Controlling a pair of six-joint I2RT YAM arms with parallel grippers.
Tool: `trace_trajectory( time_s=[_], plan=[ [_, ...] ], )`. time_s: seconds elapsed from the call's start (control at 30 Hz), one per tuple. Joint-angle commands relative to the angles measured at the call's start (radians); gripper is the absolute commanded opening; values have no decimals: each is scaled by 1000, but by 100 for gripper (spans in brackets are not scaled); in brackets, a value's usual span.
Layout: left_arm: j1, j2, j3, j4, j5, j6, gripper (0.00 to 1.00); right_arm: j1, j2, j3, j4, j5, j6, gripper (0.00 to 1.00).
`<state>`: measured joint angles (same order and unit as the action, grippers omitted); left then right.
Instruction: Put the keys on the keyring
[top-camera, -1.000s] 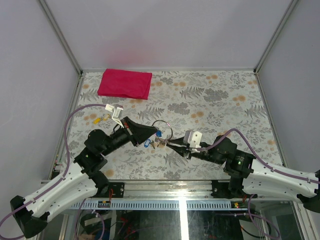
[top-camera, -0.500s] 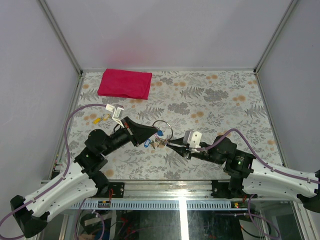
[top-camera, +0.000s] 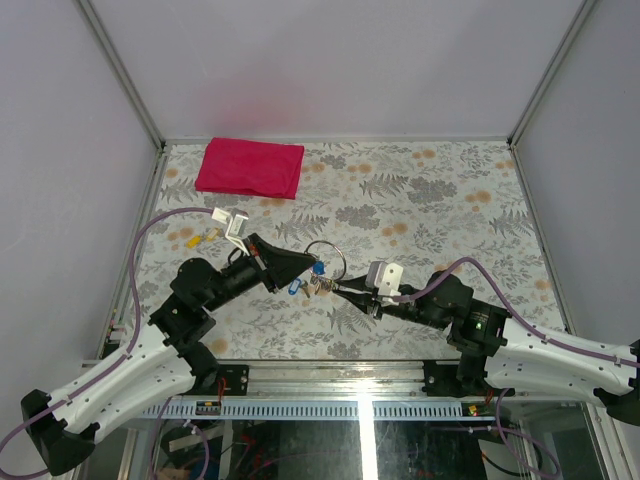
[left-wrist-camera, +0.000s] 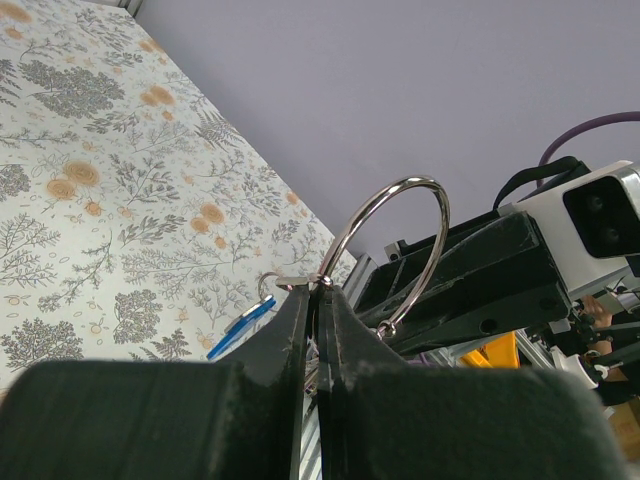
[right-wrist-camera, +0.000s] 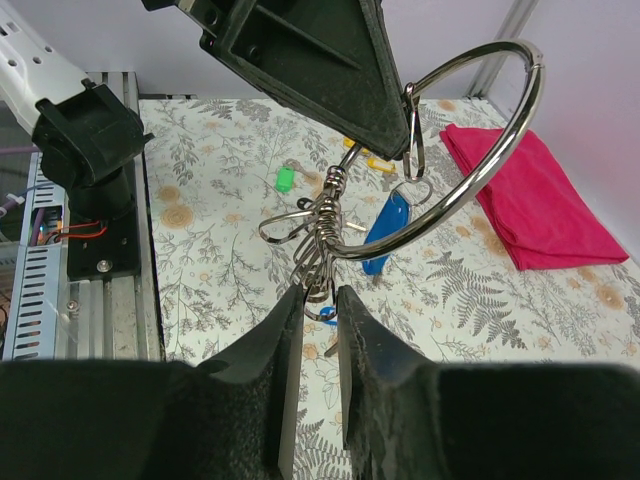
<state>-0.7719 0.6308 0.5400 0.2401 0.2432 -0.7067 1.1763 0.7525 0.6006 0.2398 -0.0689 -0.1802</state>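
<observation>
My left gripper (top-camera: 311, 264) (left-wrist-camera: 319, 287) is shut on the end of a large silver ring (top-camera: 326, 243) (left-wrist-camera: 405, 183) and holds it off the table. The keyring (top-camera: 320, 285) (right-wrist-camera: 322, 235), a cluster of thin wire rings, hangs on that large ring. My right gripper (top-camera: 336, 288) (right-wrist-camera: 319, 293) is shut on the cluster's lower loops. One blue-headed key (top-camera: 317, 268) (right-wrist-camera: 385, 235) (left-wrist-camera: 238, 328) dangles by a small ring beside the left fingertips. A second blue key (top-camera: 294, 288) lies on the table below the cluster; only a bit of blue shows under it in the right wrist view.
A folded red cloth (top-camera: 250, 167) (right-wrist-camera: 540, 200) lies at the back left. A small green tag (right-wrist-camera: 285, 179) and small yellow and white pieces (top-camera: 222, 228) lie on the flowered table left of the left arm. Grey walls close in both sides.
</observation>
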Motion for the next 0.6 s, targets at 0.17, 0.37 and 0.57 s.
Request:
trace_trajectory(
  time_s=[0.17, 0.37, 0.57],
  plan=[
    [-3, -9, 29, 67, -8, 5, 0, 0, -16, 34, 14, 7, -3, 12],
    [-2, -13, 18, 55, -7, 10, 1, 0, -24, 69, -40, 2, -6, 4],
    [-3, -9, 5, 58, 0, 9, 5, -1, -11, 101, -71, -5, 19, 0]
  ],
)
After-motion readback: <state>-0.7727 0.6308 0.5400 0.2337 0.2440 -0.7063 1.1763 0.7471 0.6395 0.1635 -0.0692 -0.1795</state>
